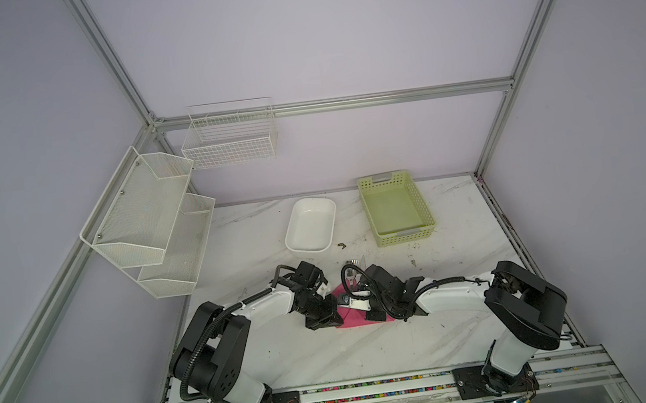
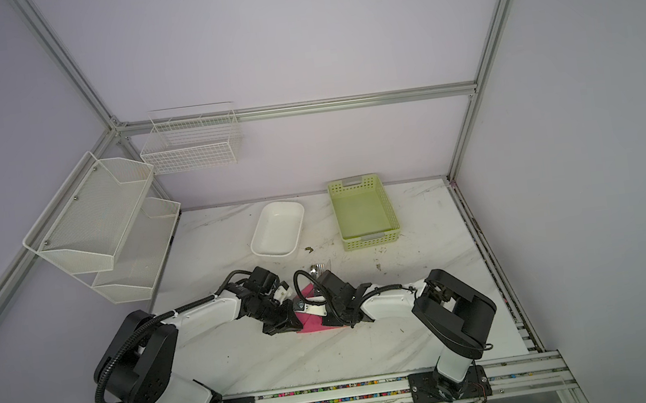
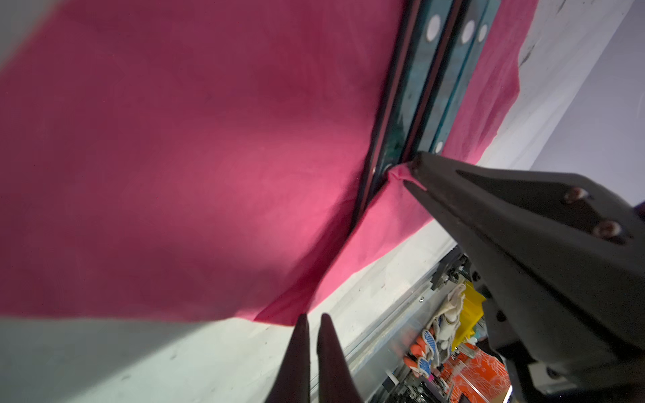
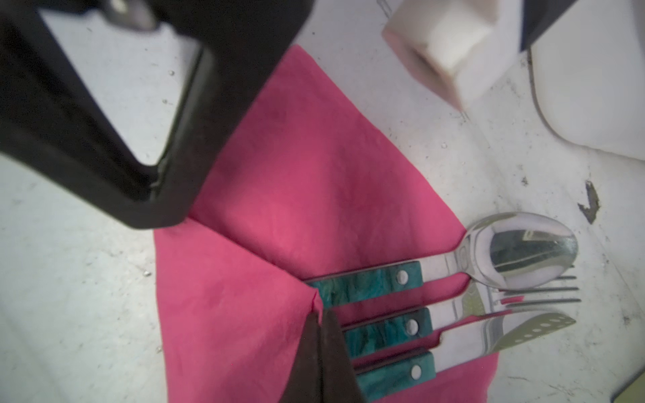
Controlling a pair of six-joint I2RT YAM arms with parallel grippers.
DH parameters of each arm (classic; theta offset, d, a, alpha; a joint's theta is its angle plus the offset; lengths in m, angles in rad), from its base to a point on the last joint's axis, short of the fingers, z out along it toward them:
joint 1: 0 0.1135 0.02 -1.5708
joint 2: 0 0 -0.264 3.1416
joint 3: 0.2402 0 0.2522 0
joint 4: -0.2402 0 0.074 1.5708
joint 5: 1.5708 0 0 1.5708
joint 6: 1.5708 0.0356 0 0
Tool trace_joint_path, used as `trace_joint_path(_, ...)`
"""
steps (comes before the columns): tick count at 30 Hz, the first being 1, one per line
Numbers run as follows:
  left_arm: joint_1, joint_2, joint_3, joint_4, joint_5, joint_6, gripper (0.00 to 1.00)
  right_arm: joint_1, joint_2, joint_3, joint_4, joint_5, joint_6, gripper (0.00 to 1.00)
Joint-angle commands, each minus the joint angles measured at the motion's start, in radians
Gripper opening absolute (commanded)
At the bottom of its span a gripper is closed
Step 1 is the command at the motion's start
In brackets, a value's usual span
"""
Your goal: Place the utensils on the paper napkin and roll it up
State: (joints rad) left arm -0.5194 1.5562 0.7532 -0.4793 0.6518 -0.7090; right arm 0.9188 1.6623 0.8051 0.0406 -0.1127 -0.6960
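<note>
1. Back of the desk point(image 1: 332, 356): a white dish point(image 1: 311, 225) and a green basket point(image 1: 393, 206), side by side and well apart from both hands.
2. On the walls: a wire basket point(image 1: 230, 138) at the back and a mesh shelf point(image 1: 147, 220) on the left, both off the desk.
3. A small dark scrap point(image 4: 590, 202) lies on the desk near the spoon's head.
4. The two arms meet mid-desk over the napkin point(image 4: 296, 174). In both top views they cover most of it, and only a pink patch point(image 1: 348, 318) point(image 2: 311, 323) shows between the wrists.
5. The utensils point(image 4: 384, 331) lie side by side on the napkin: spoon point(image 4: 523, 251), fork point(image 4: 544, 289), knife point(image 4: 460, 345). The teal handles sit on the paper and the metal heads stick out past its edge, toward the dish.
6. One napkin flap is folded over the handle ends.
7. Right hand point(image 4: 319, 324): tips pressed together, pinching a pucker of the flap's edge right at the spoon and fork handles.
8. Left hand point(image 3: 310, 335): tips pressed nearly together with no paper visible between them, just beside a napkin corner. Contact with the desk can't be told.
9. In the right wrist view, the left hand's blurred black body blocks part of the napkin.
</note>
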Motion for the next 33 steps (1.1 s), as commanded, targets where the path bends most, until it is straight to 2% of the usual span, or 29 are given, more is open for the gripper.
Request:
trace_joint_path(1, -0.003, 0.0, -0.038, 0.135, 0.114, -0.062, 0.08, -0.006, 0.008, -0.006, -0.016, 0.0, -0.014, 0.0)
trace_joint_path(5, -0.004, 0.02, -0.041, 0.153, 0.118, -0.065, 0.08, -0.007, 0.007, -0.007, -0.016, 0.001, -0.01, 0.0)
trace_joint_path(17, -0.003, 0.103, -0.059, 0.106, 0.018, -0.028, 0.06, -0.006, 0.005, -0.002, -0.019, 0.004, -0.005, 0.0)
trace_joint_path(20, -0.003, 0.107, -0.058, 0.098, 0.005, -0.022, 0.06, -0.007, -0.006, -0.002, -0.021, 0.01, 0.008, 0.05)
trace_joint_path(23, -0.004, 0.108, -0.061, 0.091, -0.001, -0.018, 0.06, -0.006, -0.036, 0.001, -0.026, 0.011, 0.041, 0.15)
trace_joint_path(25, -0.004, 0.109, -0.063, 0.09, -0.005, -0.018, 0.06, -0.007, -0.066, 0.005, -0.03, 0.012, 0.089, 0.23)
trace_joint_path(28, -0.003, 0.107, -0.067, 0.087, -0.007, -0.018, 0.06, -0.006, -0.1, 0.038, -0.055, 0.019, 0.26, 0.28)
trace_joint_path(33, -0.004, 0.102, -0.075, 0.088, -0.017, -0.022, 0.05, -0.002, -0.162, 0.085, -0.127, -0.022, 0.615, 0.25)
